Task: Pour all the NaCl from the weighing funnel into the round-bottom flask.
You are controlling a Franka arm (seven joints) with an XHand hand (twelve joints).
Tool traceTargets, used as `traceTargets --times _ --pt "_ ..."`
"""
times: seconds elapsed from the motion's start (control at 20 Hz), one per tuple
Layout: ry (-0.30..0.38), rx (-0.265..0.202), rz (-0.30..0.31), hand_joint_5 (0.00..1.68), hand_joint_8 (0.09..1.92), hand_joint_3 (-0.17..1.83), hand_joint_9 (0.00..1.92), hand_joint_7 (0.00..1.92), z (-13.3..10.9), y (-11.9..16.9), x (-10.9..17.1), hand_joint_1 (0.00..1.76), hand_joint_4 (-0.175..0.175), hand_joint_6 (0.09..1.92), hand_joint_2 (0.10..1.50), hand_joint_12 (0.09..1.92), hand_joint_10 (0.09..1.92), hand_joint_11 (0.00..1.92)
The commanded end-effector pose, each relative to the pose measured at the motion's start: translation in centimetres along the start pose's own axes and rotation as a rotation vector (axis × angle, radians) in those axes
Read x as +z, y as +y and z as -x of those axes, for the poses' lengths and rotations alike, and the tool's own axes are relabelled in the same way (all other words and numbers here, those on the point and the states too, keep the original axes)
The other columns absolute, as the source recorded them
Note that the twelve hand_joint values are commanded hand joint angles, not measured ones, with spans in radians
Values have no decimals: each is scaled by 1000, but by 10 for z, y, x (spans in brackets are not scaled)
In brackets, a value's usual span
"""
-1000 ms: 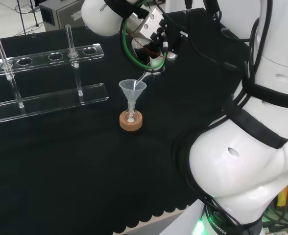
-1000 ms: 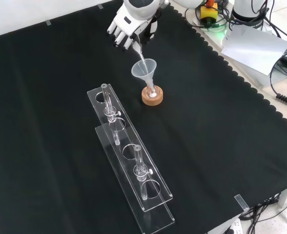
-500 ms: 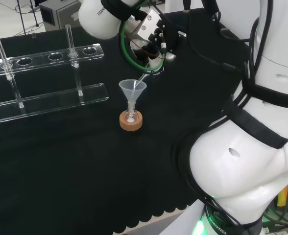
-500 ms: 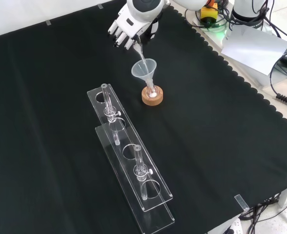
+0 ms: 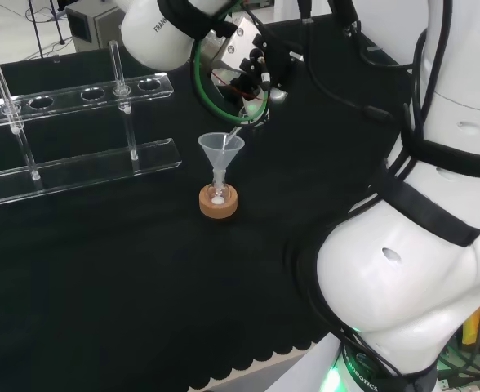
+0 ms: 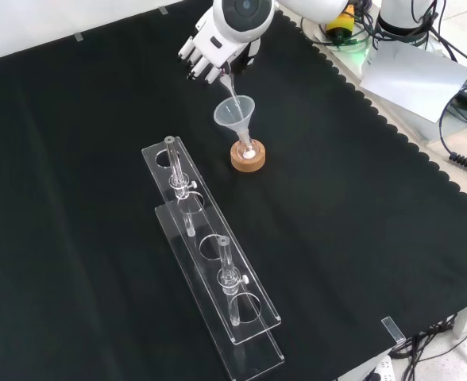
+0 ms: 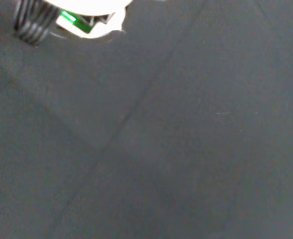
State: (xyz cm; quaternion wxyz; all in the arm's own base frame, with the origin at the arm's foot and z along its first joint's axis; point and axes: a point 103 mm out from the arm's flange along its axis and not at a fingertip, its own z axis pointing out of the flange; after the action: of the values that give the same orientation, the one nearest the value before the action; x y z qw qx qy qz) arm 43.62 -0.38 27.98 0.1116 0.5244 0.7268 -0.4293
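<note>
The hand (image 5: 252,65) (image 6: 212,49) hangs above and beyond a clear plastic funnel (image 5: 221,149) (image 6: 234,113), its fingers curled round the glass weighing funnel (image 6: 229,86). The weighing funnel is tilted steeply, and its thin spout (image 5: 235,130) dips into the plastic funnel's mouth. That funnel stands in the neck of a small round-bottom flask (image 5: 217,194) on a cork ring (image 5: 218,203) (image 6: 248,156). White powder lies in the flask's bottom (image 6: 248,152). The wrist view looks at black cloth (image 7: 176,139) past a blurred white part of the hand (image 7: 86,7).
A clear acrylic rack (image 5: 81,167) (image 6: 211,274) with two upright glass tubes (image 5: 124,77) (image 6: 227,270) stands left of the flask in the head view, nearer the camera in the front view. The arm's white links (image 5: 420,245) stand at the head view's right.
The hand and the wrist link have swung slightly left in the head view, and the hand has rolled a bit more, tipping the weighing funnel steeper. Flask, funnel and rack have not moved.
</note>
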Motion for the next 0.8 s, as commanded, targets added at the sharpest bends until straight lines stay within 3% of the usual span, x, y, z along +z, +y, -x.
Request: traceTargets --times 0.05,0.8 --pt "-19 7 -11 1141 674 773 864 528 0 -1 -3 1095 175 955 654 1198 475 608" --pt "-75 17 -31 1139 674 770 856 525 -3 -5 -8 1094 175 957 657 1197 475 607"
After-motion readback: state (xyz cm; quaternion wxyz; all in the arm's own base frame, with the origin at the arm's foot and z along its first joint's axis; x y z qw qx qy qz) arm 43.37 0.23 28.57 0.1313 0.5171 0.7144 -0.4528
